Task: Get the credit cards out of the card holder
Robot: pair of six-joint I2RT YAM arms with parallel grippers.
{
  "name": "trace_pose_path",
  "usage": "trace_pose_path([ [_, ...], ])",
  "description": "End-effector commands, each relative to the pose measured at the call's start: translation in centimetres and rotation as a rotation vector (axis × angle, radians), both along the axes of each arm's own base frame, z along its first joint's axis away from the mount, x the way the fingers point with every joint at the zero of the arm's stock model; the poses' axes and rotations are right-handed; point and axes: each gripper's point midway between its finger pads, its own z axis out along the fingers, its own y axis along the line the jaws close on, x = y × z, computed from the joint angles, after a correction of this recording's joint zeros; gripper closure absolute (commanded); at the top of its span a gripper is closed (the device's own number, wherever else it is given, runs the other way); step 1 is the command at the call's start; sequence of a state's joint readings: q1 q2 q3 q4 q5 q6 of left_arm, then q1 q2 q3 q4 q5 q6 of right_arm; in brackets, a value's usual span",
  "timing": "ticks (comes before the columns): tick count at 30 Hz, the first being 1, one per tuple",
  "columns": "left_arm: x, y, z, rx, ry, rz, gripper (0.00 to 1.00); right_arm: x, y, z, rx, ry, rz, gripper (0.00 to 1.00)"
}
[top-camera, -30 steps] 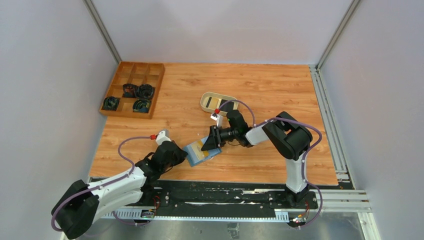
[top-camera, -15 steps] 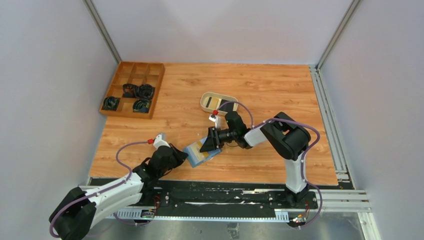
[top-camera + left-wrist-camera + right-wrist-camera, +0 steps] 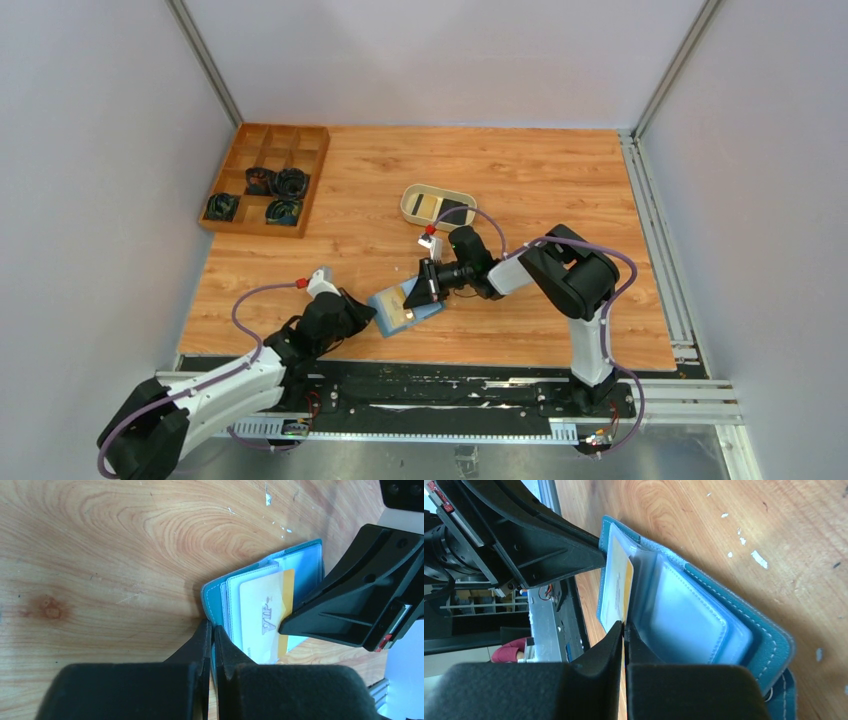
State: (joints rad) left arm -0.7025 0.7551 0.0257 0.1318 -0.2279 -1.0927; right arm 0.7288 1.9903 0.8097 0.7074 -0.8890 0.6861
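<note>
Firmly, right end effector pinches gold card in card holder.

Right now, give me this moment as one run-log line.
left tool: shut on card holder edge | right tool: shut on gold card, not yet out | dish: holds black card
</note>
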Motion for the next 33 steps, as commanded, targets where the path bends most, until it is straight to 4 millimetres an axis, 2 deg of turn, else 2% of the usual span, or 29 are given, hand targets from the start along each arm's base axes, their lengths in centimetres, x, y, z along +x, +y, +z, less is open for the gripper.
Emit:
trace_pose_path([
  [1, -2.0, 1.9, -3.2, 0.099, 0.085, -0.004, 1.0, -1.1, -0.4, -1.2, -0.034, 0.033, 0.018, 1.0],
  [7, -1.9, 2.2, -3.1, 0.103, 0.079, 0.006, 1.0, -0.4, -1.3, -1.1, -0.029, 0.036, 0.003, 1.0],
  [16, -1.9, 2.5, -3.2, 0.123, 0.083, 0.01, 1.0, 1.1, -3.8, -1.2, -0.052, 0.033, -0.034, 1.0],
  [25, -2.0, 2.6, -3.2, 0.132, 0.085, 0.01, 1.0, 1.7, -6.1, -1.4, -0.092, 0.032, -0.051, 1.0],
  [33, -2.0, 2.8, -3.3, 0.133, 0.083, 0.014, 1.0, 3.1, -7.9, -0.1, -0.113, 0.003, -0.081, 1.0],
])
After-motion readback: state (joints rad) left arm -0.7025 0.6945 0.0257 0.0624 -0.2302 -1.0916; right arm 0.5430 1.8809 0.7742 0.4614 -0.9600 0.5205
